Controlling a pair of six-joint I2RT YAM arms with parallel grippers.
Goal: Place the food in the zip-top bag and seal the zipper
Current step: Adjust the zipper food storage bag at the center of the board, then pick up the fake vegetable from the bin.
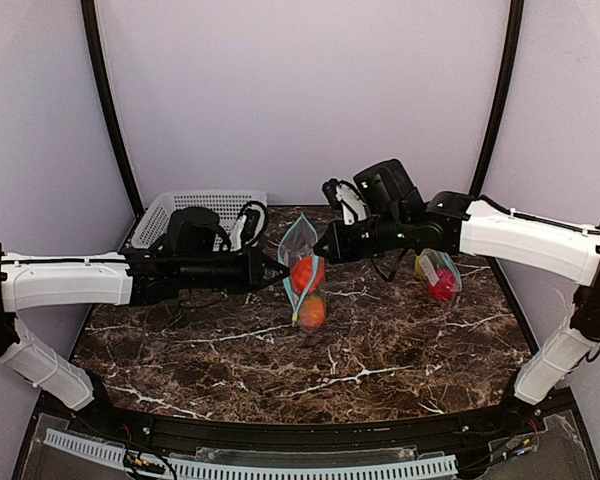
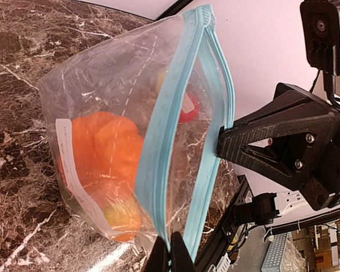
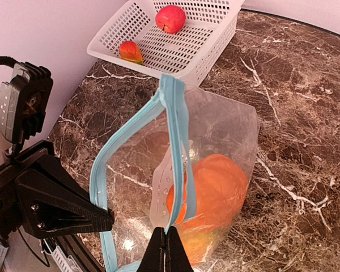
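In the middle of the top view I see the clear zip-top plastic bag with a light blue zipper strip (image 1: 302,262), held between the two arms over the dark marbled bench (image 1: 380,350). The left gripper (image 1: 279,268) reaches in from the left of the frame, and its jaws are closed on one side of the zipper strip. The right gripper (image 1: 326,249) reaches in from the right, and its jaws are closed on the other side. In both wrist views the two sides of the strip stand apart, so the mouth is not sealed.

Inside the bag lies a large orange rounded toy fruit (image 3: 212,190), with a smaller yellow-orange toy fruit (image 2: 120,218) below it. A red toy fruit (image 3: 170,18) and an orange-yellow toy fruit (image 3: 130,52) lie in the white mesh plastic basket (image 3: 215,45) at the top of the right wrist view. At the right of the top view a second clear bag (image 1: 440,275) with something red inside lies on the bench.
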